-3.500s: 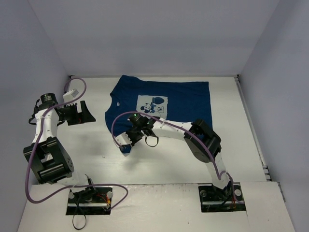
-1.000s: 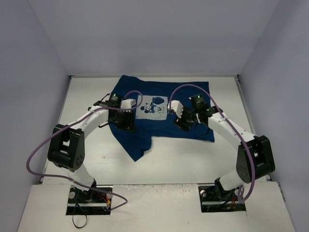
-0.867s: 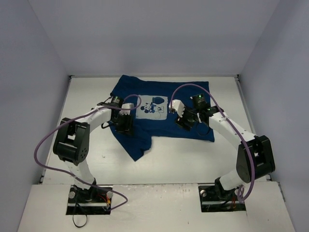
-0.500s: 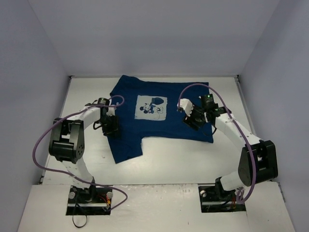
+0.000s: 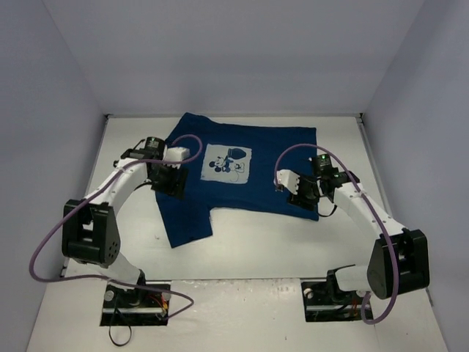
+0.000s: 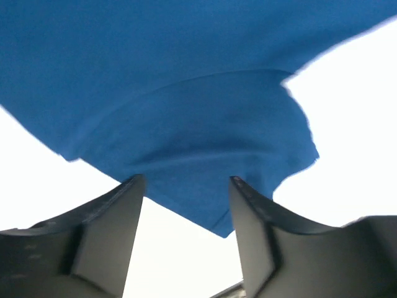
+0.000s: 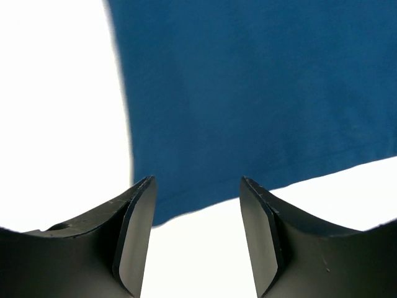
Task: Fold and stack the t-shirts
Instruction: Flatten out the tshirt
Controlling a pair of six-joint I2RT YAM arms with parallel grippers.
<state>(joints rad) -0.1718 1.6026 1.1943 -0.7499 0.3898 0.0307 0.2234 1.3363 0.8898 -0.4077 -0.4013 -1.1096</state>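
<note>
One navy t-shirt [image 5: 275, 165] lies spread on the white table [image 5: 256, 246], its pale cartoon print [image 5: 227, 163] facing up. A longer flap [image 5: 187, 220] of it reaches toward me at the left. My left gripper [image 5: 169, 182] hovers open at the shirt's left edge. In the left wrist view the t-shirt [image 6: 186, 81] ends in a point between the left gripper's [image 6: 186, 181] jaws, not pinched. My right gripper [image 5: 303, 195] stands open at the shirt's near right corner. In the right wrist view the t-shirt's [image 7: 260, 81] hem runs between the right gripper's [image 7: 197, 181] jaws, which hold nothing.
Grey enclosure walls close in the table at the back [image 5: 234, 59] and on both sides. Both arm bases [image 5: 135, 299] sit at the near edge, with purple cables [image 5: 55, 235] looping beside the arms. Bare white table lies between the shirt and the bases.
Both grippers have moved rightward, the left in to the shirt's left edge, the right toward the near right corner. The left gripper is less wide open. The shirt's near-left flap was drawn left and lies flatter.
</note>
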